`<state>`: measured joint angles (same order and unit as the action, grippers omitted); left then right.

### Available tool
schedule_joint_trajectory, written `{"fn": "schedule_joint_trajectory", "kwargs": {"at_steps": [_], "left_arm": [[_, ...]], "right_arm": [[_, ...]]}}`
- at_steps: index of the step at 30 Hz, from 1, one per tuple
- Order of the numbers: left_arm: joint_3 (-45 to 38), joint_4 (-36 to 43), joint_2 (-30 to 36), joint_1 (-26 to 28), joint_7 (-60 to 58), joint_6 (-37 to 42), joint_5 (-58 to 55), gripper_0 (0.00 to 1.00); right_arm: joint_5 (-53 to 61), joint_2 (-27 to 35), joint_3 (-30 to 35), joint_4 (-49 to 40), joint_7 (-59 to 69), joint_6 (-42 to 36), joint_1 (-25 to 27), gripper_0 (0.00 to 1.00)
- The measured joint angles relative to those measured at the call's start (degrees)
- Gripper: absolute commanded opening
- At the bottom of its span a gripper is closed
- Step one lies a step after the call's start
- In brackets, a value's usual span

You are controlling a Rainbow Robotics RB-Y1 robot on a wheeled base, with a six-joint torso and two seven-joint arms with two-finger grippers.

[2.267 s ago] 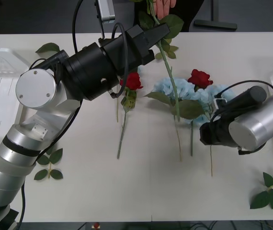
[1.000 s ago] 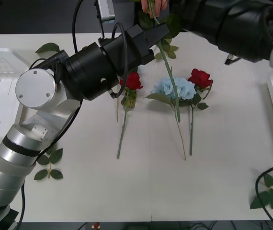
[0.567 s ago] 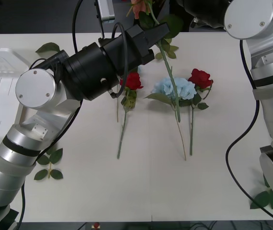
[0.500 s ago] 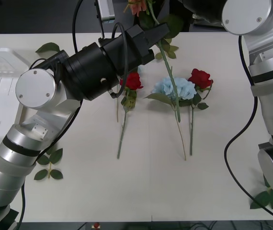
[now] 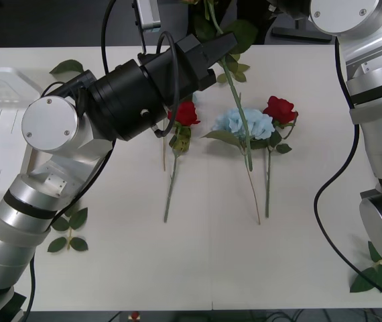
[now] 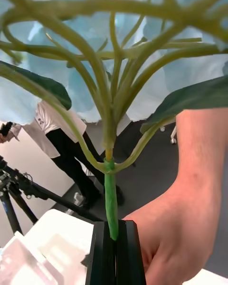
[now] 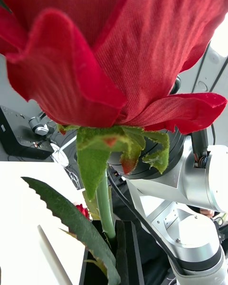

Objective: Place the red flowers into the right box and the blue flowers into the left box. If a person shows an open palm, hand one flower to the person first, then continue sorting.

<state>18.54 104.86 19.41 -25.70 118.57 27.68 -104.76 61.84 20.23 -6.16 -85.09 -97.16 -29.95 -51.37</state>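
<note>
No text, label, brand, number or sign can be read on anything here.

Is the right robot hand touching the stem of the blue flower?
Touching. In the right wrist view the right gripper has its black jaws shut on the blue flower's green stem, which rises straight out from between them.
</note>
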Motion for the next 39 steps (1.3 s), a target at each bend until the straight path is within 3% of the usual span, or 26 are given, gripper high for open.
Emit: {"fn": "schedule_joint_trajectory", "kwargs": {"at_steps": [13, 14, 16, 17, 21, 28, 39], "left_arm": [[0.0, 0.0, 0.0, 0.0, 0.0, 0.0, -0.55, 0.0], [0.0, 0.0, 0.0, 0.0, 0.0, 0.0, -0.55, 0.0], [0.0, 0.0, 0.0, 0.0, 0.0, 0.0, -0.55, 0.0], [0.0, 0.0, 0.0, 0.0, 0.0, 0.0, -0.55, 0.0], [0.0, 0.0, 0.0, 0.0, 0.0, 0.0, -0.55, 0.0], [0.0, 0.0, 0.0, 0.0, 0.0, 0.07, -0.55, 0.0], [0.0, 0.0, 0.0, 0.0, 0.0, 0.21, -0.55, 0.0]], "right_arm": [[1.02, -0.19, 0.0, 0.0, -1.89, 1.08, 0.0, 0.0], [1.02, -0.3, 0.0, 0.0, -2.62, 1.08, 0.0, 0.05], [1.02, -0.57, 0.01, 0.0, -3.43, 1.08, 0.0, 0.52], [1.02, -0.7, 0.01, 0.0, -3.72, 1.08, 0.0, 0.7], [1.3, -0.83, 0.01, 0.0, -3.91, 1.08, 0.0, 0.89], [2.44, -0.83, 0.01, 0.0, -4.09, 1.13, 0.0, 0.99], [5.06, -0.83, 1.37, 0.0, -7.44, 1.88, 0.0, 1.0]]}}
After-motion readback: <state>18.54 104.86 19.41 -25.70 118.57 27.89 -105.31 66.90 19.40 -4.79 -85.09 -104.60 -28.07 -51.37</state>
